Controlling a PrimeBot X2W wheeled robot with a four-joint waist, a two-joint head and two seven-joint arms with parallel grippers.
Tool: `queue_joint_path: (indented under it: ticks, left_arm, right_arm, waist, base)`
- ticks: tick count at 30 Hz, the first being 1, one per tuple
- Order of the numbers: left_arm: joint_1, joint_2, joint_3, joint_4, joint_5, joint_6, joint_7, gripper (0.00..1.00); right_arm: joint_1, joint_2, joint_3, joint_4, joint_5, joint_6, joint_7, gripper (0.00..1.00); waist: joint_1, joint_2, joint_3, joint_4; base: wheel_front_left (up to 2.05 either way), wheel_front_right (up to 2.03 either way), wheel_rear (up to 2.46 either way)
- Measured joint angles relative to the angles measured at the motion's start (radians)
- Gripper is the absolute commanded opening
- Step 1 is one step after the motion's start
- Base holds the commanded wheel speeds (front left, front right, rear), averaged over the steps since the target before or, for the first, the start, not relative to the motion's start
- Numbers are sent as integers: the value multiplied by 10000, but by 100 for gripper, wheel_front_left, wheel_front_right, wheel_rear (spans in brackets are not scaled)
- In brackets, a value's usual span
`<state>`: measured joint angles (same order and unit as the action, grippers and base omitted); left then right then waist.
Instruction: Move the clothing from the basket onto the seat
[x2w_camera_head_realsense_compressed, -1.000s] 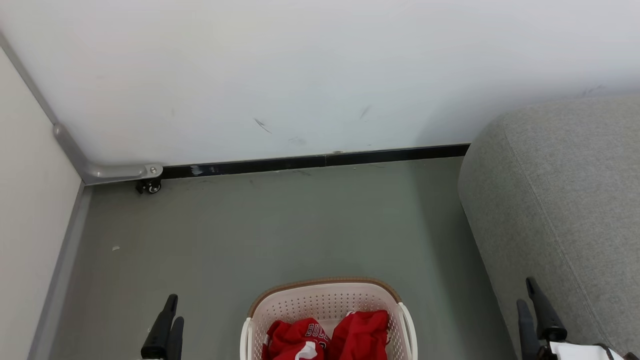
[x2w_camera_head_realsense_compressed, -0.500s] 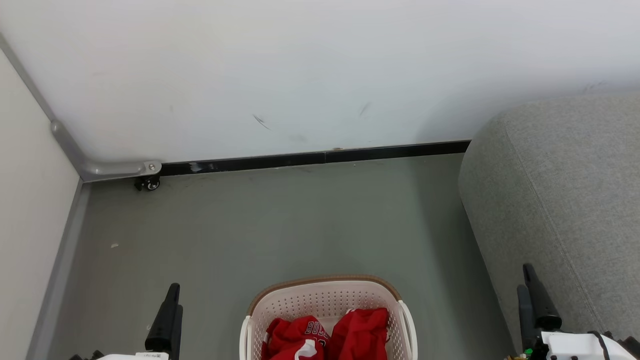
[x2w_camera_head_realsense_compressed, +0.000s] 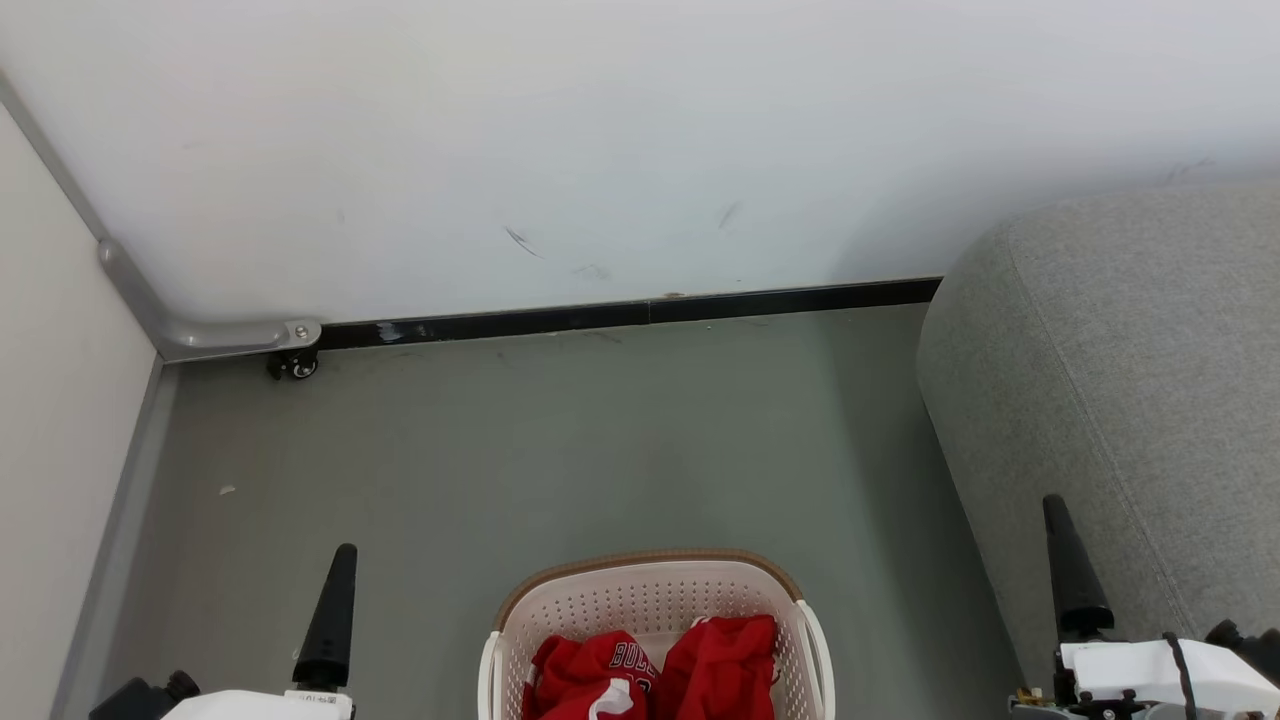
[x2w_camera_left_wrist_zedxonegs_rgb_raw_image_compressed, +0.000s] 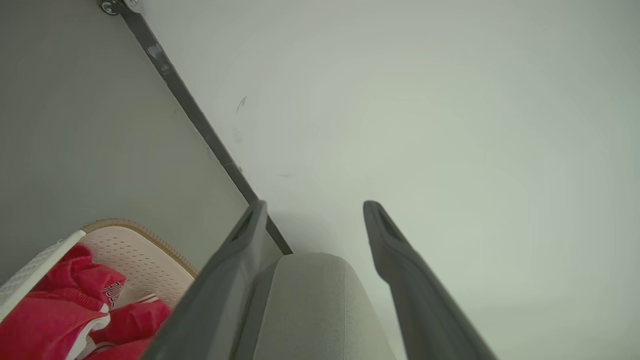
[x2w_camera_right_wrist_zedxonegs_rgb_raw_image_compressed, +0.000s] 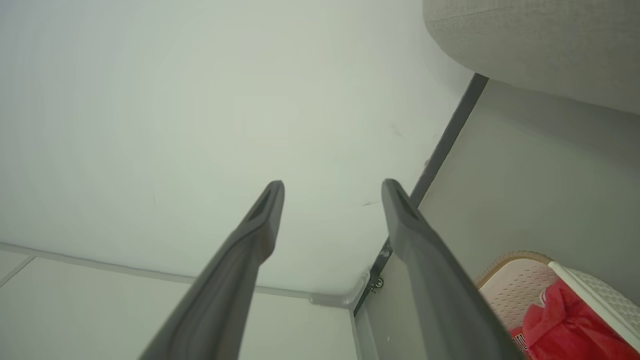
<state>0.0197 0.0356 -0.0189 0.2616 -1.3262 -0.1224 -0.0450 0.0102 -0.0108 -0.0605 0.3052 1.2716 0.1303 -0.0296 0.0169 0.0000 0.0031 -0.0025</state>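
1. Head view: my left gripper (x2w_camera_head_realsense_compressed: 338, 585) rises at the lower left and my right gripper (x2w_camera_head_realsense_compressed: 1062, 540) at the lower right. Both are seen edge-on, the left over the grey floor (x2w_camera_head_realsense_compressed: 560, 440), the right against the grey seat. The basket (x2w_camera_head_realsense_compressed: 650, 558) stands on the floor between them, at the bottom edge. The clothing (x2w_camera_head_realsense_compressed: 650, 675) lies bunched inside it, two red heaps side by side with lettering on the left one. The seat (x2w_camera_head_realsense_compressed: 1130, 380) fills the right side, well apart from the basket and just beside my right gripper.
2. Left wrist view: my left jaws stand wide apart with nothing between them. The seat's rounded end lies beyond them, and the basket with the clothing sits at the lower left.
3. Right wrist view: my right jaws are spread wide and empty, pointing at the white wall (x2w_camera_right_wrist_zedxonegs_rgb_raw_image_compressed: 200, 100). The basket and clothing are at the lower right, the seat at the upper right.
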Motion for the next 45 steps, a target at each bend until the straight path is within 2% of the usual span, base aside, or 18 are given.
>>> queue_joint_path:
  ticks: [8,22,28,45]
  left_arm:
    - [-1,10,-52,-316,1212,44,-267,100]
    - [-4,146,-462,-830,3674,169,-717,100]
    - [-10,174,-650,-1009,4715,217,-917,100]
    - [-52,295,-959,-1413,7607,523,-1503,100]
  right_arm:
    - [-143,-31,2,-159,-1473,0,-257,100]
    - [-263,-81,31,-320,-3735,0,-794,100]
    - [-363,-121,17,-385,-4911,0,-968,100]
    - [-712,-215,-61,-746,-8537,0,-1200,100]
  waist:
    - [0,0,-5,2]
    - [-116,0,132,3]
    - [-146,0,208,-4]
    - [-161,0,321,12]
  base:
    - [0,0,0]
    - [0,0,0]
    - [0,0,0]
    - [0,0,0]
